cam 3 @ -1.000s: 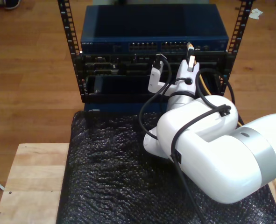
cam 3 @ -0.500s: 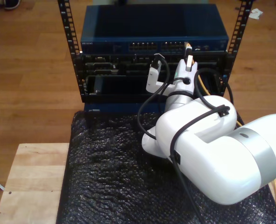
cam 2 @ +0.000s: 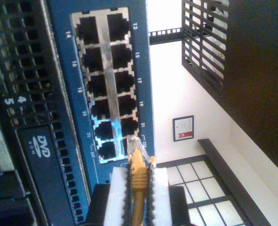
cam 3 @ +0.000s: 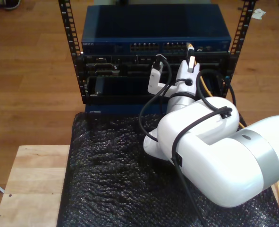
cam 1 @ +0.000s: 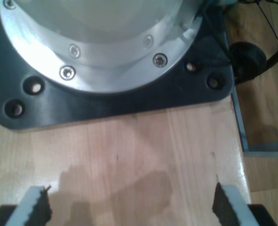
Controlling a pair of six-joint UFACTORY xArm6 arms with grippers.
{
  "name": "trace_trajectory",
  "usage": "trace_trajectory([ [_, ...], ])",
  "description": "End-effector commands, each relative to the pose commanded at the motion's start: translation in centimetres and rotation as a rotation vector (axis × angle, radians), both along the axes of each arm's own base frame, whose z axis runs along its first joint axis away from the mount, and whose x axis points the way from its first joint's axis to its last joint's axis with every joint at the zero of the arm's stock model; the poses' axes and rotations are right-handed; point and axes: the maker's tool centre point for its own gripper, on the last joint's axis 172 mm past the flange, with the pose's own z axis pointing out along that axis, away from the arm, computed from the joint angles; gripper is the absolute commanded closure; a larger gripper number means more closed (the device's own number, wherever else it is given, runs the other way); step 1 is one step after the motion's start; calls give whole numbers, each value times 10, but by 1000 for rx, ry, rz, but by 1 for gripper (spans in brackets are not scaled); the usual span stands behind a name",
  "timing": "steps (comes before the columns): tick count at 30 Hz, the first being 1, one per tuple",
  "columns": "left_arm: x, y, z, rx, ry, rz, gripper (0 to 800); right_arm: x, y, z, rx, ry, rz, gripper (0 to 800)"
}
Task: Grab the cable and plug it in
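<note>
The second pincer (cam 2: pixel 139 188) pinched the orange-yellow cable (cam 2: pixel 137 181) just behind its clear plug (cam 2: pixel 137 149), with the plug tip right at the lower end of the blue network switch's (cam 2: pixel 143 70) port block (cam 2: pixel 108 80) — close to the ports numbered in the low twenties, not yet seated as far as could be judged. In the exterior view the cable's held end sat at about 1 o'clock from centre, against the switch face. The first pincer (cam 1: pixel 129 207) was spread wide above bare wooden tabletop (cam 1: pixel 129 155), holding nothing. The main risk seemed to be misalignment — a slightly tilted plug could catch the port rim and slip in the pads.
</note>
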Motion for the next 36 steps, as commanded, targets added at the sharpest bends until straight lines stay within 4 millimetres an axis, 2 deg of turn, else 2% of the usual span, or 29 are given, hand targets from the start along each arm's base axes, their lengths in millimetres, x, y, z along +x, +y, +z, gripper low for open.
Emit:
trace_trajectory([
  [20, 0, 0, 0, 0, 0, 0, 0, -1, 0, -1, -3, 1, -1, 800],
  [28, 0, 0, 0, 0, 0, 2, 0, 1, -8, -1, -2, 0, -13, 800],
  [36, 0, 0, 0, 0, -1, -1, 0, 2, -8, -1, -1, 1, -12, 800],
])
